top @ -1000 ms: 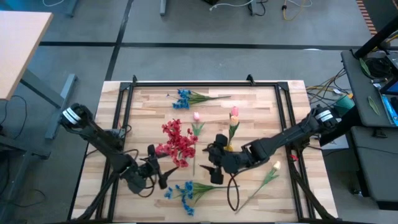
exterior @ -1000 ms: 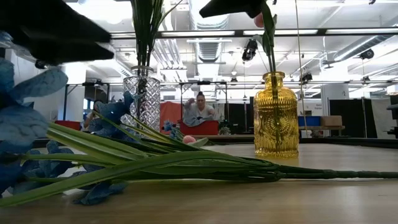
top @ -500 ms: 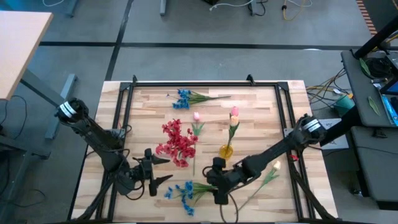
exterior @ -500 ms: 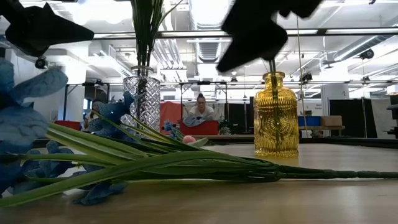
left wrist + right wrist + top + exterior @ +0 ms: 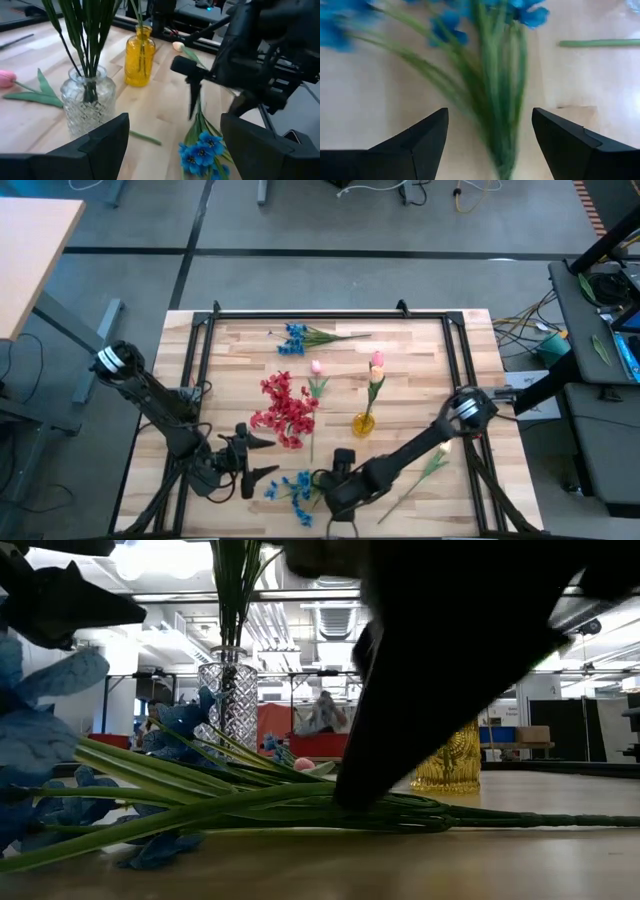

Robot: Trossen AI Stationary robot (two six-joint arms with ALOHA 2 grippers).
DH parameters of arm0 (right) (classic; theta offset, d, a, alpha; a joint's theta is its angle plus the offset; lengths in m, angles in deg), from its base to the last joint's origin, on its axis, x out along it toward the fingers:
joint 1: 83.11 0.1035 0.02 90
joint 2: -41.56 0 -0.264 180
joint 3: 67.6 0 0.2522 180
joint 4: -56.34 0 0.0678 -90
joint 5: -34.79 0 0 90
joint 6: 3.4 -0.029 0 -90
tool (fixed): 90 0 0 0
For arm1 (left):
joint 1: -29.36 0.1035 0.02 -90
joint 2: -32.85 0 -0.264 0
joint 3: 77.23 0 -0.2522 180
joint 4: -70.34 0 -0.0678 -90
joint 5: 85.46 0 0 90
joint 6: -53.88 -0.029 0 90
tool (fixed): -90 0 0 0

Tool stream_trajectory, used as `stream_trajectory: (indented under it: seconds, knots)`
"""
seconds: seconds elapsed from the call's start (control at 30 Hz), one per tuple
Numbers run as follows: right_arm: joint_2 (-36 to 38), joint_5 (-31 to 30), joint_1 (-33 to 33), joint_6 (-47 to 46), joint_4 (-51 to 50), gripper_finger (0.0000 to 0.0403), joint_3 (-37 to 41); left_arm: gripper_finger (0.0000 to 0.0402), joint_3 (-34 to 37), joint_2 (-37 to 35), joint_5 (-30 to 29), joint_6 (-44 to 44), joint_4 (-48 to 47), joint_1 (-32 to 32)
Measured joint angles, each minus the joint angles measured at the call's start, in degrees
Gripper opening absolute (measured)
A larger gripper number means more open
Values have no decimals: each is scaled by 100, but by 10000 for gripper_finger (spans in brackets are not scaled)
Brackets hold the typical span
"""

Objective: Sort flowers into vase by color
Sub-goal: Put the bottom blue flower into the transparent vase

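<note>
A blue flower (image 5: 298, 488) lies flat near the table's front edge, its stems (image 5: 500, 95) pointing right. My right gripper (image 5: 325, 485) is low over those stems, open, one finger on each side of the bundle. Behind it, a clear glass vase (image 5: 87, 102) holds red flowers (image 5: 285, 408). A yellow vase (image 5: 363, 423) holds a pink tulip (image 5: 376, 363). My left gripper (image 5: 250, 458) waits open at the front left, off the table. My right gripper comes slanting down from the table's right, its fingers across the blue flower's stems (image 5: 300, 802). One fingertip (image 5: 348, 798) reaches stem level. I cannot tell whether it touches them.
A second blue flower (image 5: 295, 338) lies at the far edge. A pink tulip (image 5: 316, 368) lies mid-table. A cream tulip (image 5: 440, 450) lies at the right, under my right arm. The lying pink tulip's stem lies near the glass vase. A person shows in the room beyond.
My right gripper has left the spot beside the yellow vase and swung toward the table's near edge. It has sunk and tipped downward until its fingers stand over the blue flower's stems. The flowers and vases have stayed in place.
</note>
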Motion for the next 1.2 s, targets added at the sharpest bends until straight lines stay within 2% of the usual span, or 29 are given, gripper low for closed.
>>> stream_trajectory:
  seconds: [0.13,0.27,0.47,0.6,0.63,0.8,0.9,1.07,1.2]
  knots:
    - [-490,-149,-24,-22,-778,272,-678,296,0,50,68,65,-7,-13]
    - [-748,-131,-20,-13,-1112,237,-1127,296,0,99,140,115,-8,-15]
    - [-919,-115,-26,101,-1115,121,-1454,296,0,220,128,112,-27,-15]
    - [-904,-141,-26,334,-1108,34,-1498,296,0,358,-299,63,-77,-15]
    - [-870,-139,-18,422,-1114,23,-1502,296,0,387,-357,62,-93,-15]
    - [-475,-139,24,796,-973,16,-1478,307,2,453,-466,40,-342,-13]
    - [-30,-133,39,1252,-606,15,-1183,316,11,457,-727,2,-466,-9]
    - [943,-134,-45,1976,695,14,-196,318,92,426,-762,-443,-588,35]
    - [1890,-141,-174,2419,2093,13,1010,312,120,324,-276,-939,-541,285]
